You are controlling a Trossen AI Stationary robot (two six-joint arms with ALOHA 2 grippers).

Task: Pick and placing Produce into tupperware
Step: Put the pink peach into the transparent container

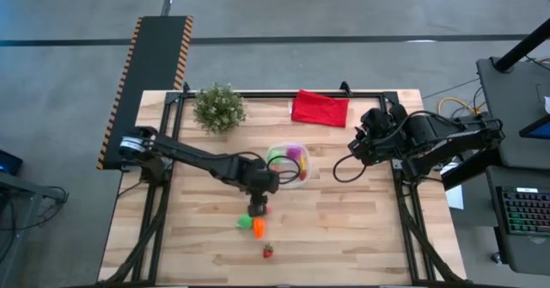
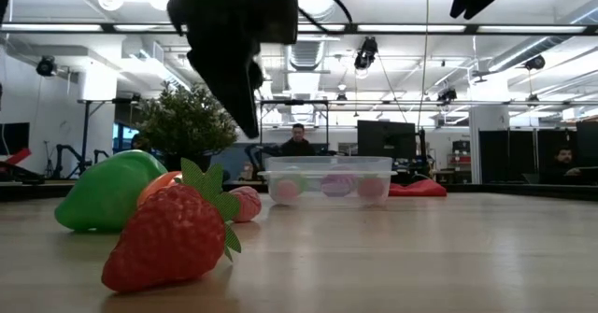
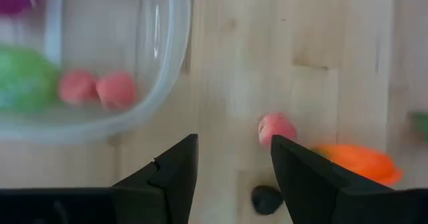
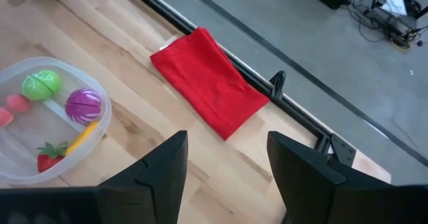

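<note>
The tupperware (image 1: 301,174) sits mid-table, a round-cornered clear tub (image 3: 164,83) holding green, purple, pink, yellow and red produce (image 4: 83,103). Five pieces lie loose nearer the table's near edge. They are a small pink piece (image 3: 276,127), an orange one (image 3: 358,162), a green one, a small black one and a strawberry (image 1: 268,251). My left gripper (image 1: 258,206) hangs open above the table just near of the tub, with the pink piece beside one finger; it touches nothing. My right gripper (image 1: 361,144) waits open and empty above the table's right side.
A bushy potted plant (image 1: 218,107) stands at the far left of the table. A red folded cloth (image 1: 320,108) lies at the far edge, beside the black frame rail (image 4: 294,107). Bare wood stretches along the near right of the table. People sit in the room beyond.
</note>
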